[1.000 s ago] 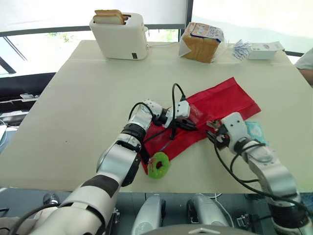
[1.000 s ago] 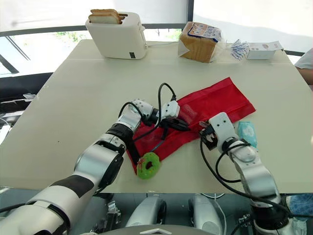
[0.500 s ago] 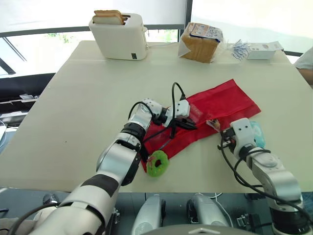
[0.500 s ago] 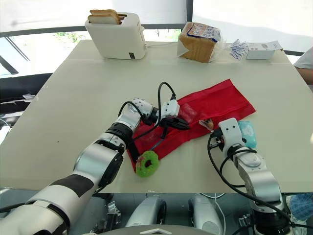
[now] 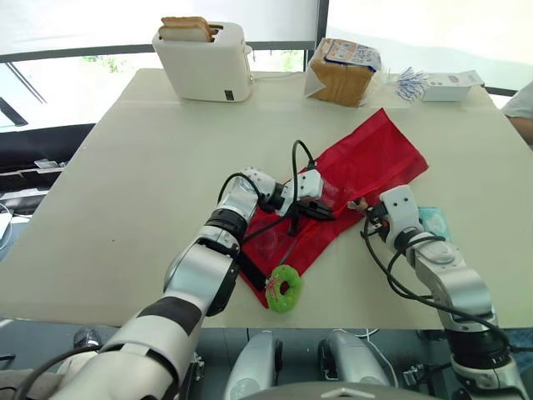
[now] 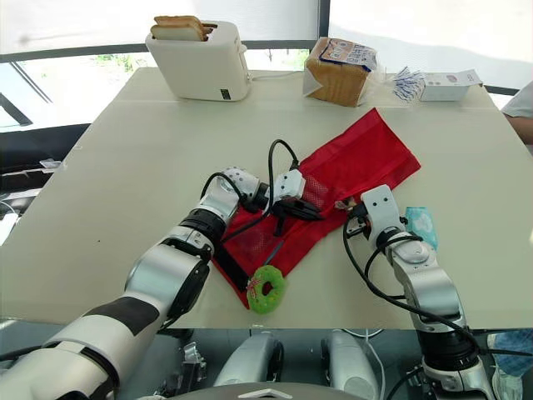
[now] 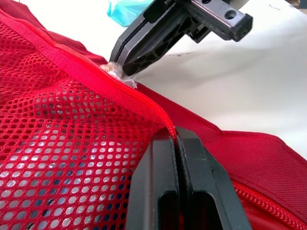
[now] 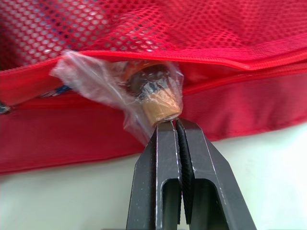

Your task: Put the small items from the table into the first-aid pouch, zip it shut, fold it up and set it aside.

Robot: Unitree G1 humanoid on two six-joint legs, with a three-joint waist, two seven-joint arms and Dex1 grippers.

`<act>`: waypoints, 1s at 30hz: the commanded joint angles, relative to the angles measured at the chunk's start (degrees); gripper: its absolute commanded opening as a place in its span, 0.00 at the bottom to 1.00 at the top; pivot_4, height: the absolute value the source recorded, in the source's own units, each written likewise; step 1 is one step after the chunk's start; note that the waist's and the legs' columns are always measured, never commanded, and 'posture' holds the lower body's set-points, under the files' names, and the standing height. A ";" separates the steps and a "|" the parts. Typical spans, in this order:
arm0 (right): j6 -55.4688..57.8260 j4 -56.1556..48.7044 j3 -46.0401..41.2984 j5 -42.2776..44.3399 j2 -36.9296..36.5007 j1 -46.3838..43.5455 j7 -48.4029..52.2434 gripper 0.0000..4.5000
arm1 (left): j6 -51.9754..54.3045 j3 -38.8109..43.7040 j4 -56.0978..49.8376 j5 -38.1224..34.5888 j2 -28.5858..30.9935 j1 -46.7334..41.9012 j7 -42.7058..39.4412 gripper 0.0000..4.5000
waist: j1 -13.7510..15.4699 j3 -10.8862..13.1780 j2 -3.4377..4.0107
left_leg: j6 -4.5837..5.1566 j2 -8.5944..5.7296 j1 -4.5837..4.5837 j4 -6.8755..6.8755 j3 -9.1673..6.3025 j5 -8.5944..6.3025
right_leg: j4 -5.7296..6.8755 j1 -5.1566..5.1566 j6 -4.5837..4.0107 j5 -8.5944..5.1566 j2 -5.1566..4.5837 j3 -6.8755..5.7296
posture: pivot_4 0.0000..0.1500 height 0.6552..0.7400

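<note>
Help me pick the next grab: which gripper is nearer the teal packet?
Right. The right gripper pinches a wrapped item at the opening of the red pouch, close beside the teal packet; the left gripper clamps the pouch's zipper edge farther from it.

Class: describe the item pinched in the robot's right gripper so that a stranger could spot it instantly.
On the cream table lies a red mesh pouch; at its zip edge the right gripper pinches a small clear-wrapped item. Unlike the flat teal packet nearby, it shows a tan, cork-like end.

Table point(image 5: 133, 167) with pouch point(image 5: 379, 154), toaster point(image 5: 204, 62), bread point(image 5: 341, 73)
</note>
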 commanded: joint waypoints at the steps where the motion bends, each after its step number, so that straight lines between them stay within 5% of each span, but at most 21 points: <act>1: 4.06 -7.95 -1.44 2.49 -2.64 2.57 2.39 0.02 | -0.14 0.40 -0.50 -0.29 -0.05 -0.45 -0.59 0.00 | -0.04 0.00 0.00 | 0.00 0.00 0.00 0.00 0.00 0.00 | 0.00 0.00 0.00 0.00 0.00 0.00 | 1.00 1.00; 5: 6.56 -11.19 -4.03 3.98 -2.97 4.44 1.65 0.02 | 0.17 0.44 -0.11 -0.42 0.11 -0.69 -1.48 0.00 | -0.12 0.00 0.00 | 0.03 0.00 0.00 0.00 0.00 -0.02 | 0.02 0.00 0.00 0.00 0.00 0.00 | 1.00 1.00; 30: -8.94 10.82 2.89 1.82 2.06 -9.32 2.73 0.02 | 1.54 -0.04 -0.42 -0.20 -0.26 0.40 -4.25 0.00 | -0.28 0.00 0.00 | 0.00 0.00 0.03 0.00 0.02 0.00 | 0.05 -0.01 0.00 0.00 0.01 0.01 | 1.00 1.00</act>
